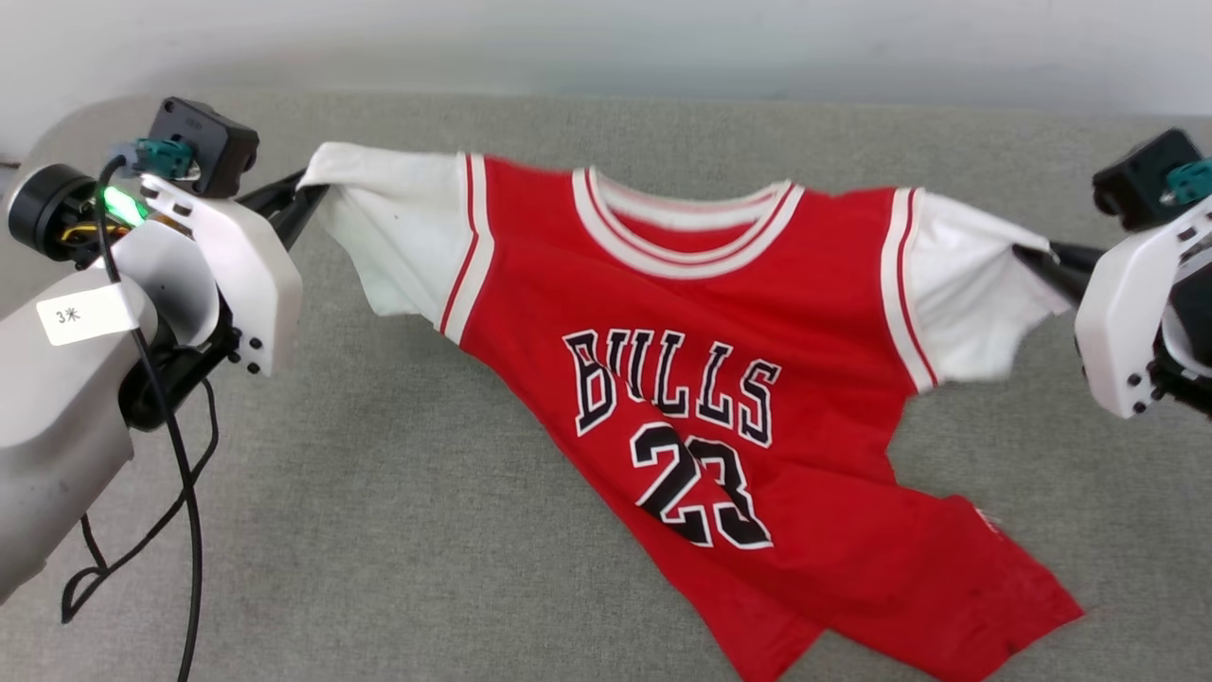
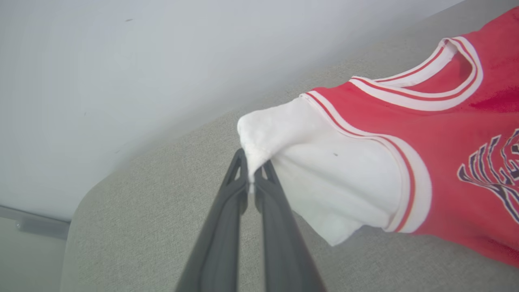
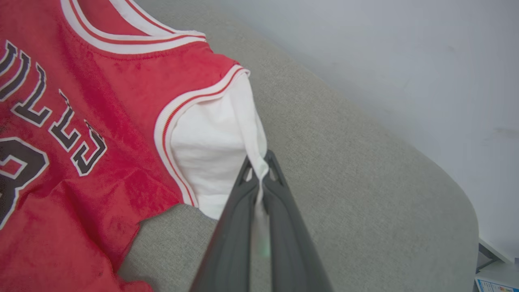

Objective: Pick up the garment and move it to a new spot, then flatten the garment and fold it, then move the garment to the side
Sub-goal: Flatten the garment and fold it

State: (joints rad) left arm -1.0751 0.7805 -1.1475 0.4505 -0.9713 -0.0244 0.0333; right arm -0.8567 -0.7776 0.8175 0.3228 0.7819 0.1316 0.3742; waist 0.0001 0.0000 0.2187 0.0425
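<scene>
Crosswise: garment [image 1: 739, 313] sleeve-to-sleeve L-R, collar [image 1: 686, 248] far, hem [image 1: 947, 644] near.

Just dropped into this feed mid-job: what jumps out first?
A red garment with BULLS 23 on its chest spreads across the grey surface, collar at the far side, hem rumpled at the near right. The left pincer is shut on one white sleeve tip and the right pincer on the other, so the shoulders are stretched wide.

Your garment [image 1: 720, 313] lies across the middle of the tabletop [image 1: 379, 493], collar toward the wall [image 1: 606, 38] behind, hem trailing near and right. The left gripper [image 1: 303, 187] pinches the left sleeve end and the right gripper [image 1: 1024, 253] the right one, well apart.
</scene>
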